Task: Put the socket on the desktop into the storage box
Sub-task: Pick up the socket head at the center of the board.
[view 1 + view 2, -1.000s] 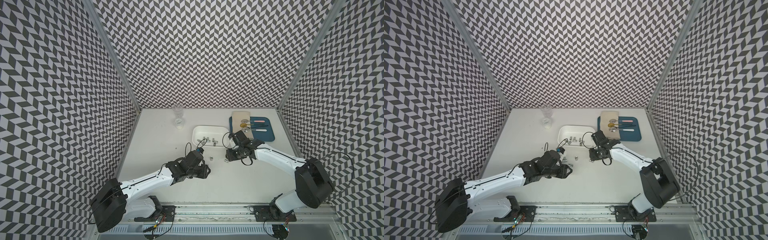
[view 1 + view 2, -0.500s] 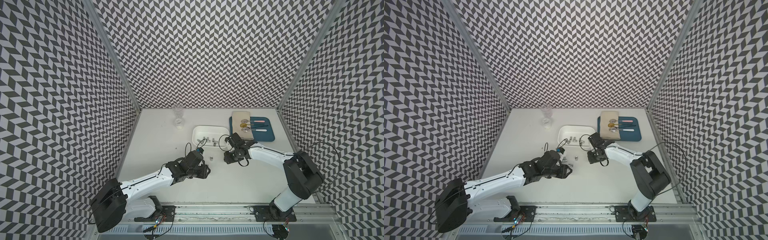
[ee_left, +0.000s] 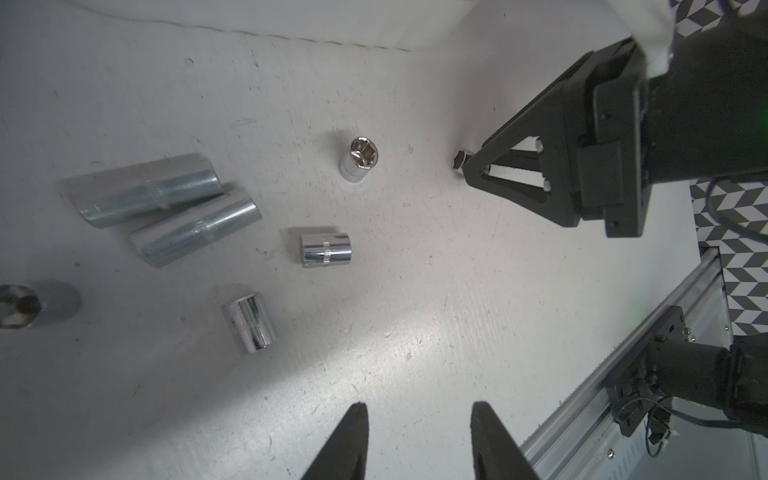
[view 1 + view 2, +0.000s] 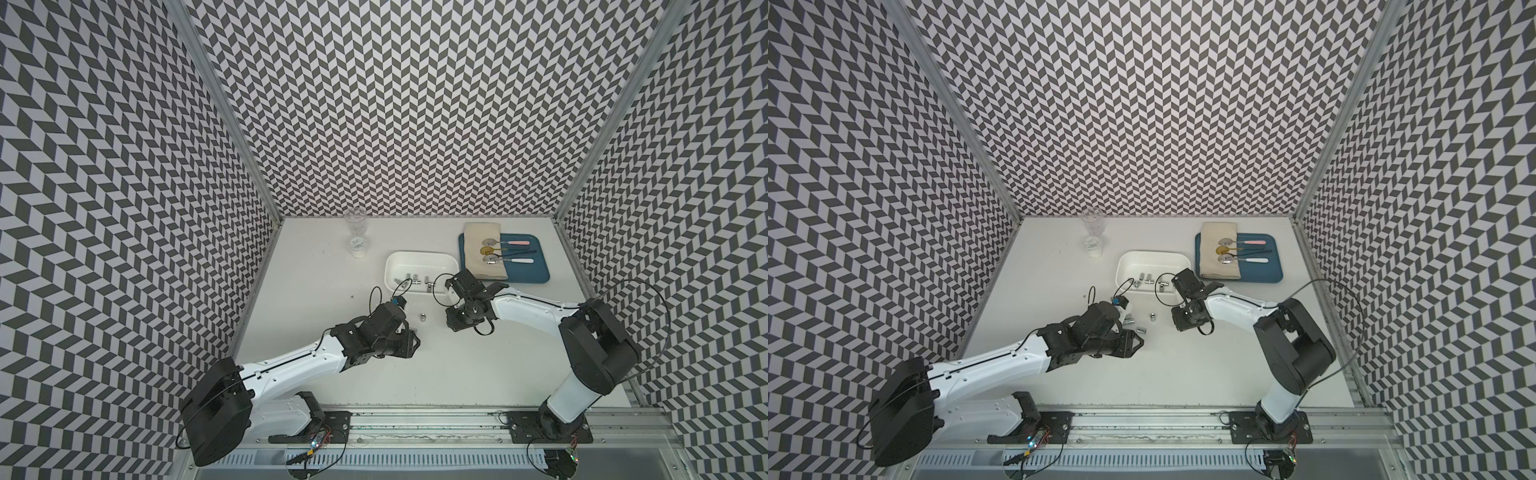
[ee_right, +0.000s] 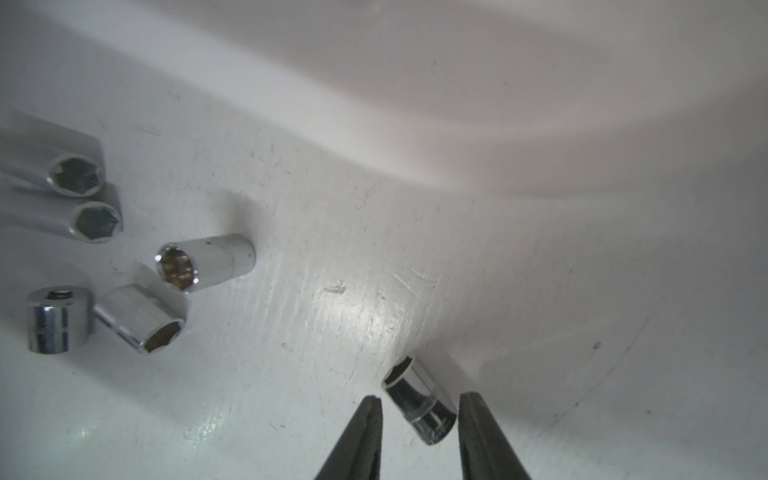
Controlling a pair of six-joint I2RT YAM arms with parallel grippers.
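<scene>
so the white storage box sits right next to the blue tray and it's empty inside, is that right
Not empty. The storage box does sit right next to the blue tray, but several sockets already lie inside it, along its near side. Both top views show them.

The right claw (image 5: pixel 419 399) now stands narrower, straddling a small socket (image 3: pixel 458 158) on the bench (image 3: pixel 415 332), and its arm's elbow (image 4: pixel 594 353) sits further inward.
</scene>
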